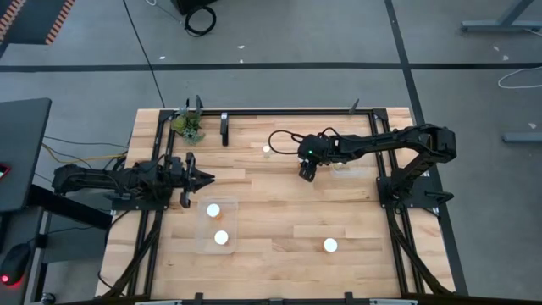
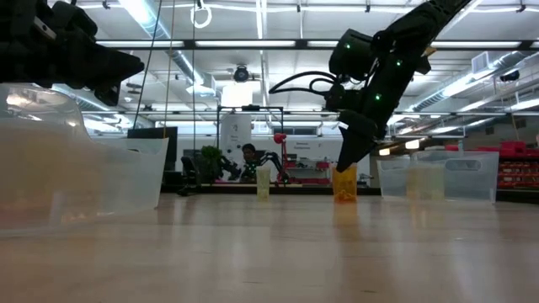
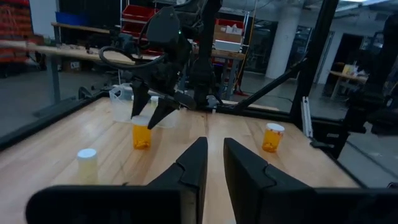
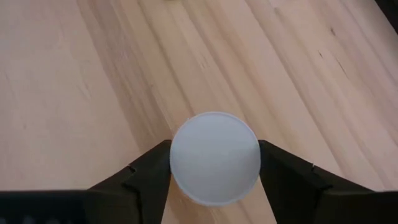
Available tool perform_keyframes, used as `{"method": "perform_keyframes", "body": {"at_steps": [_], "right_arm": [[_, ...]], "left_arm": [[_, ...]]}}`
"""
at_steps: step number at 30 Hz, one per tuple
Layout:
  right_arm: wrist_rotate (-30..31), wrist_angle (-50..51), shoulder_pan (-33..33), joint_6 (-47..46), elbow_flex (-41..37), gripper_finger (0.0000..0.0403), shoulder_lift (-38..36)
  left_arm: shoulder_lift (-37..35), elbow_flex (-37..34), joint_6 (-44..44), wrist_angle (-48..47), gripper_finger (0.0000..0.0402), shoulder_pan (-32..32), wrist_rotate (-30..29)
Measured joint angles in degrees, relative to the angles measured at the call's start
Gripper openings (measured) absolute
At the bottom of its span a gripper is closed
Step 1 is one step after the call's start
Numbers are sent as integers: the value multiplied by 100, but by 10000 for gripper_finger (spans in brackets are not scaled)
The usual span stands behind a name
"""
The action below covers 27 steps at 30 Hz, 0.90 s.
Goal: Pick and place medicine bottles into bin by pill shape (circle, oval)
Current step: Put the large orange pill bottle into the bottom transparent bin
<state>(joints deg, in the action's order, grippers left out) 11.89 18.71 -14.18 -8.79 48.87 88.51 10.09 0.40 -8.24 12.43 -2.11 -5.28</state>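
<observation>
My right gripper (image 1: 306,173) reaches to the table's middle, pointing down, shut on an amber medicine bottle (image 2: 344,184) with a white cap (image 4: 214,157). The bottle also shows in the left wrist view (image 3: 142,134). Its base is at the table top; I cannot tell if it is lifted. A pale bottle (image 1: 267,150) stands farther back, and another bottle (image 1: 330,246) stands near the front edge. Two white-capped bottles (image 1: 213,210) (image 1: 222,238) stand in a clear bin (image 1: 203,241). My left gripper (image 1: 203,178) is partly open and empty, left of the bin. My right gripper pinches the bottle's round white cap by its rim (image 4: 176,163) between its two fingers (image 4: 146,174), one on each side. The fingers come from above, pointing down. The bottle stands upright below them.
A second clear bin (image 1: 349,172) sits just right of my right gripper and also shows in the low view (image 2: 438,177). A small green plant (image 1: 188,125) stands at the far left corner. A black frame (image 1: 296,109) borders the table's far side.
</observation>
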Motion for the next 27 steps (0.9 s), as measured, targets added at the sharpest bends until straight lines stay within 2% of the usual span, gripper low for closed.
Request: {"method": "perform_keyframes", "body": {"at_steps": [6,12,20,27], "right_arm": [[-55,-16,257,-46,423,229,0],[-171,-6,581,-143,1002,229,0],[-213,-4,1016,-329,1415,229,0],[-158,-2,1341,-473,1604,229,0]], "left_arm": [[102,0,-376,-36,64,1,0],[784,127,-466,-37,78,2,-4],[2036,684,-324,32,139,2,-226],[2710,1021,-315,38,188,1,-207]]}}
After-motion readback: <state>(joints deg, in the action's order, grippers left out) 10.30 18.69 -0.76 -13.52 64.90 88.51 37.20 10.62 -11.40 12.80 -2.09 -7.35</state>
